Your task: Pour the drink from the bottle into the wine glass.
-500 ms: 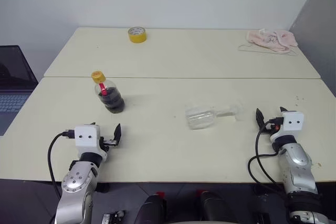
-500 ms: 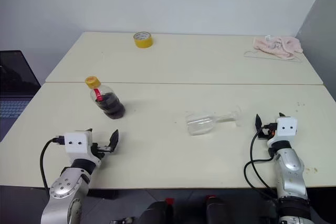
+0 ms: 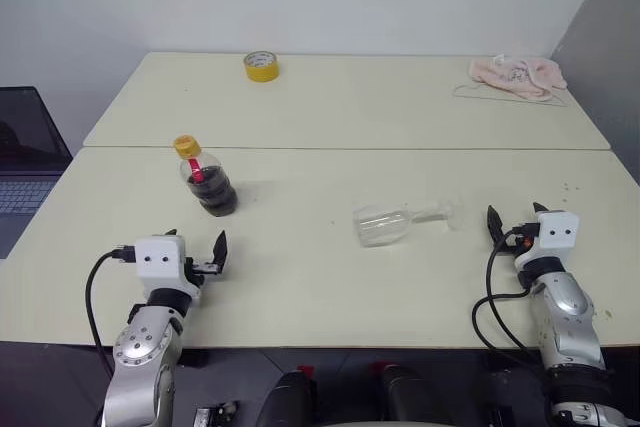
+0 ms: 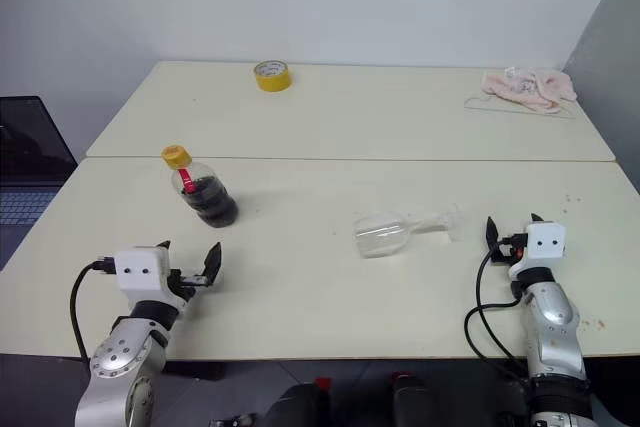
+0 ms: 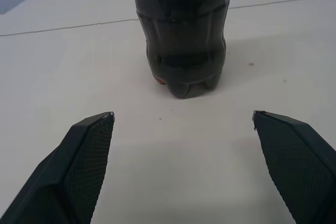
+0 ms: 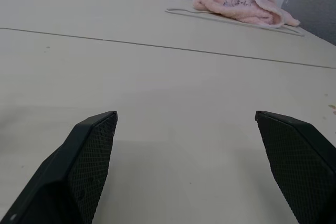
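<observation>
While both grippers wait wide open and empty, nothing is poured: the bottle (image 3: 207,185) stands capped and partly full, just ahead of the left gripper (image 3: 200,252). Right of the bottle the wine glass (image 3: 393,221) lies on its side, well apart from the right gripper (image 3: 514,217), and needs standing up first.

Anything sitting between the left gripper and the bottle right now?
No. Only bare table lies between the open left gripper and the upright bottle; the left wrist view shows that stretch directly.
</observation>
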You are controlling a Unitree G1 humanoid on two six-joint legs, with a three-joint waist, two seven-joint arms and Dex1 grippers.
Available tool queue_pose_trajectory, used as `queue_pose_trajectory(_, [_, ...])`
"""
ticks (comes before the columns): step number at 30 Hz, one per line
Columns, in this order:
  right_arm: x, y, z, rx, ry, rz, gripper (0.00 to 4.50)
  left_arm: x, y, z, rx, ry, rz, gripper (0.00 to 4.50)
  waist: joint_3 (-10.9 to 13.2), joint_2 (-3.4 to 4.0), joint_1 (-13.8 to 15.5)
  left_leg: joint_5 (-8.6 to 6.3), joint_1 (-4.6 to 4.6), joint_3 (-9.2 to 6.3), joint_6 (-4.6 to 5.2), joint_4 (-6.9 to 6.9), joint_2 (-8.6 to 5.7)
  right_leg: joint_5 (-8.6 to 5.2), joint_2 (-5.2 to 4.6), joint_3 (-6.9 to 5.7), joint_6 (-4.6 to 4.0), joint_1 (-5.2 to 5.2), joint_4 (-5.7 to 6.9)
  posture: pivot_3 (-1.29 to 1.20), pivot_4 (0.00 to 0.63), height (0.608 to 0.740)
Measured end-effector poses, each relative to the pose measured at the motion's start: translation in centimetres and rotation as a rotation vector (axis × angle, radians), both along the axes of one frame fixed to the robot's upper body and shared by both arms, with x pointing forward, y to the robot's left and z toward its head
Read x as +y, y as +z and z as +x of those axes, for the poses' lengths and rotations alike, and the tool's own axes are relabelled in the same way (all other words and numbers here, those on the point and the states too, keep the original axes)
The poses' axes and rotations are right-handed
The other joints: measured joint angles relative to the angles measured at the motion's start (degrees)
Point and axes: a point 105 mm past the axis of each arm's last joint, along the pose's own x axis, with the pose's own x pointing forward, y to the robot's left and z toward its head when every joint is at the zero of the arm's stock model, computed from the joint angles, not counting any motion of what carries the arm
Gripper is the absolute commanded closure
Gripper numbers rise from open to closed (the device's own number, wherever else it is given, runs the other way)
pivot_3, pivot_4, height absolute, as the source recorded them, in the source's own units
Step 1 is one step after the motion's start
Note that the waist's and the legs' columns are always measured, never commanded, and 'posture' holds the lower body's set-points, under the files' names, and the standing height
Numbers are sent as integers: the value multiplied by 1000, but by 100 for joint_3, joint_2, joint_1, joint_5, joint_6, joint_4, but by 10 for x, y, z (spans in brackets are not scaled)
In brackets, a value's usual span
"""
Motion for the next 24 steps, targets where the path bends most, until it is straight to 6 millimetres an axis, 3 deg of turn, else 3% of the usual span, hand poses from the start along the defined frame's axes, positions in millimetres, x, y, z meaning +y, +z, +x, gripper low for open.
queue_pose_trajectory(24, [5, 3, -4, -6, 10, 0, 0, -6, 7, 5, -12, -74, 1, 40, 0, 0, 0, 0, 0, 0, 0, 0, 0, 0, 0, 0, 0, 0, 0, 0, 150, 740])
